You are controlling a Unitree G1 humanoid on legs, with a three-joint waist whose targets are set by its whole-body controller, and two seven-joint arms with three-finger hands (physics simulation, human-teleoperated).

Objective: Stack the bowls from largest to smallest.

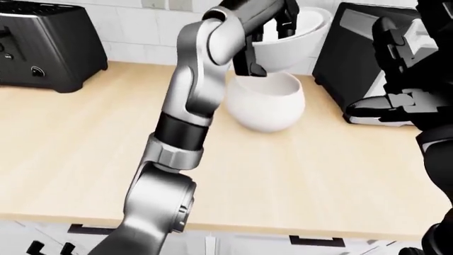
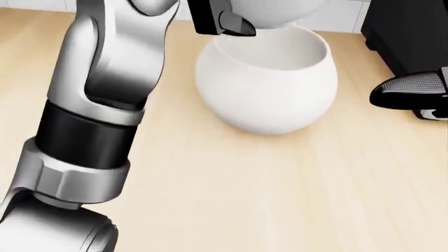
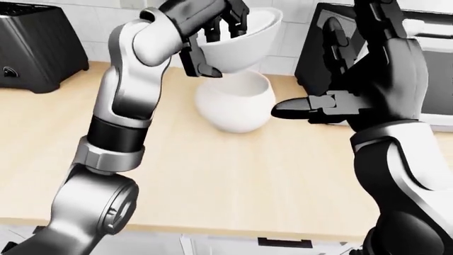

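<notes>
1. Large bowl: white, round-bellied, upright on the table, upper centre of the left-eye view.
2. Small bowl: held tilted just above the large bowl's mouth.
3. Left hand: our fingers pinch the small bowl's rim.
4. Right hand: spread, empty, beside the large bowl.
5. Handling: we judge both bowls rigid, smooth, breakable; grip at the rim.

Surface: light wood countertop, pale grain, white tiled wall along its top edge | Resting on it: round white bowl, upright, near centre; black toaster at left-eye view's far left; black appliance to the bowl's right, type unclear | Bowl stands apart from both.
</notes>
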